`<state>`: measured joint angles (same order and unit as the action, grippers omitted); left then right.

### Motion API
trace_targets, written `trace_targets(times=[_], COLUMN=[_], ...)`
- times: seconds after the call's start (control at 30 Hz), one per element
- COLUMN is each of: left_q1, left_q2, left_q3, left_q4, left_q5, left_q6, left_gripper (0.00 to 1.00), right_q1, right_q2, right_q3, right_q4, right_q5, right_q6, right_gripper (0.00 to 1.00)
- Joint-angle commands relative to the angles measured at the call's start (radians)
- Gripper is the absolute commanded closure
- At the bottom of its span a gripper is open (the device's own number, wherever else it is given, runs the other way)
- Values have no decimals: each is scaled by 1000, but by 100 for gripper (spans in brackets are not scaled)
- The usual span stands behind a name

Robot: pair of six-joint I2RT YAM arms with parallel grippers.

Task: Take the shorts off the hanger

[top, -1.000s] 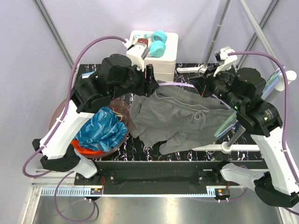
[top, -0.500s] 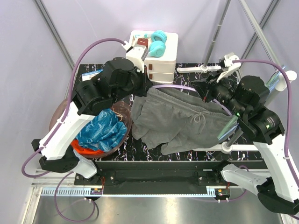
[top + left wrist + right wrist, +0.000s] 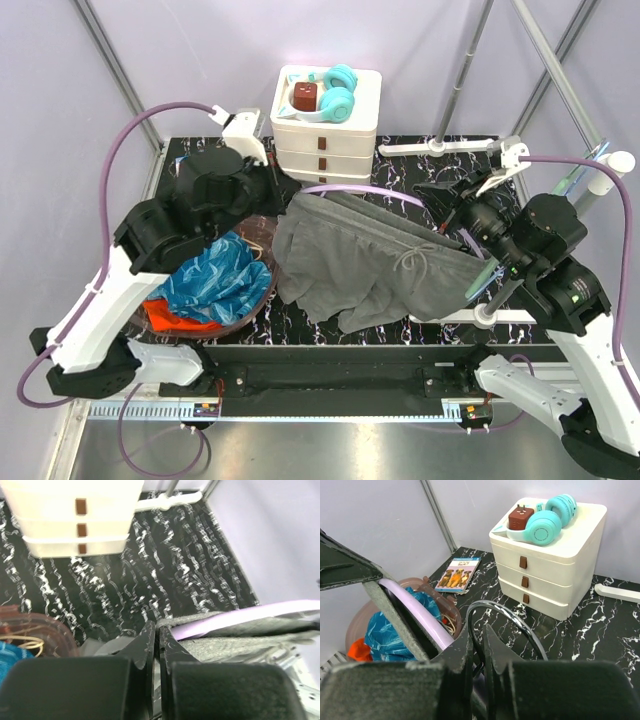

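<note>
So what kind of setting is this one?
Probably a robot lab test cell: metal frame poles and plain walls enclose a marbled table staged with props, a drawer unit, headphones and shorts on a hanger.

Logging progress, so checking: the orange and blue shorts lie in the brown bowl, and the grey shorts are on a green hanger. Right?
Not quite. The top view shows the hanger is lilac, not green. The grey shorts are on it, and the orange shorts and blue shorts lie in the brown bowl.
</note>
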<state>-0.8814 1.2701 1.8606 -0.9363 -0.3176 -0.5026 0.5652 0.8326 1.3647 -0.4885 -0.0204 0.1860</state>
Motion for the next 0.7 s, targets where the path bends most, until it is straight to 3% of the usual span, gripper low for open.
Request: trace_targets(times=[0.0, 0.1, 0.17, 0.27, 0.33, 0.43, 0.53, 0.67], left_q1=[101, 96, 81, 1, -63, -155, -255, -306], left_q2=[-138, -155, -128, -48, 61, 177, 273, 348], left_q3=[-62, -57, -5, 150, 321, 448, 508, 563], left_q4=[24, 156, 166, 131, 6, -79, -104, -121], left_q5=[-44, 172, 196, 143, 42, -45, -144, -138], left_q6=[142, 150, 160, 240, 268, 309, 331, 326], left_gripper=[100, 100, 100, 100, 100, 100, 100, 100], right_q1=[-30, -30, -30, -30, -30, -30, -30, -31], right_q2=[-60, 26, 77, 94, 100, 138, 172, 195], right_q3=[51, 126, 151, 166, 178, 226, 264, 292], right_q4=[111, 39, -16, -45, -70, -113, -143, -148], right_q5=[104, -74, -142, -179, -185, -225, -198, -177], right_q6=[-46, -74, -94, -128, -151, -163, -175, -181], right_gripper=[100, 100, 100, 100, 100, 100, 100, 100])
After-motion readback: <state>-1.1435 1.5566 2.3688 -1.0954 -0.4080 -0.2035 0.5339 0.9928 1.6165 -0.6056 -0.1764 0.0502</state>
